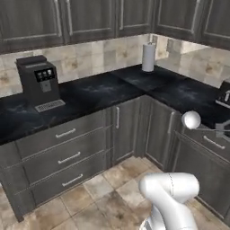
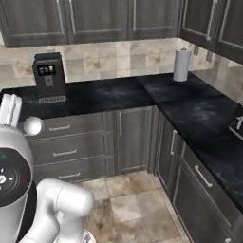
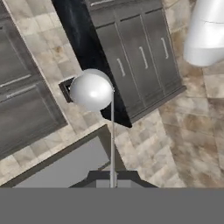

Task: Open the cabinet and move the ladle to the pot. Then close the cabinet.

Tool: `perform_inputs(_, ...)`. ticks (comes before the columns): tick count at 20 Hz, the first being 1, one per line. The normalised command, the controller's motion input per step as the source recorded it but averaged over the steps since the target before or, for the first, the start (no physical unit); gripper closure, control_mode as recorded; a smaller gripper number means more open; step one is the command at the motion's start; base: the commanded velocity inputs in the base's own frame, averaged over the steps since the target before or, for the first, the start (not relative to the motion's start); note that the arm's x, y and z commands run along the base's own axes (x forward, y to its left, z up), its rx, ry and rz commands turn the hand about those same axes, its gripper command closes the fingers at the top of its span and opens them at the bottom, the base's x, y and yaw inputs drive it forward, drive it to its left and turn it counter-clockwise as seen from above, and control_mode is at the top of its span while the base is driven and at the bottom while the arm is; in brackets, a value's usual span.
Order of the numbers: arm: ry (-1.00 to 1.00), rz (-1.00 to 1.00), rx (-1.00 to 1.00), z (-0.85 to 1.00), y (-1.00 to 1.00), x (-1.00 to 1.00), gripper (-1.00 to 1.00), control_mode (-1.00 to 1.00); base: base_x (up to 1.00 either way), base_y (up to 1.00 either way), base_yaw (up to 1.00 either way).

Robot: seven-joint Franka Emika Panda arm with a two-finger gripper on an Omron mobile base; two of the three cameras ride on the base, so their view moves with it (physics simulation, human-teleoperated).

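Silver ladle, clamped in end effector

We see an L-shaped kitchen corner with a black marbled countertop over grey base cabinets with short silver handles. Behind it runs a beige and tan tiled backsplash. A black coffee machine stands on the counter's left stretch, and a white paper towel roll stands upright near the corner. The floor is mottled brown and cream stone tile.
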Motion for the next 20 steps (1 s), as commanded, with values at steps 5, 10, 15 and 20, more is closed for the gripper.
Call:
perform_inputs(5,0.00,0.00,0.00,0.00,0.00,0.00,1.00,1.00,0.21,0.00,0.79)
perform_inputs(10,0.00,0.00,0.00,0.00,0.00,0.00,1.00,1.00,0.11,0.00,0.77)
perform_inputs(15,0.00,0.00,0.00,0.00,0.00,0.00,1.00,1.00,0.09,-0.01,0.74)
perform_inputs(20,0.00,0.00,0.00,0.00,0.00,0.00,1.00,1.00,0.23,0.00,0.73)
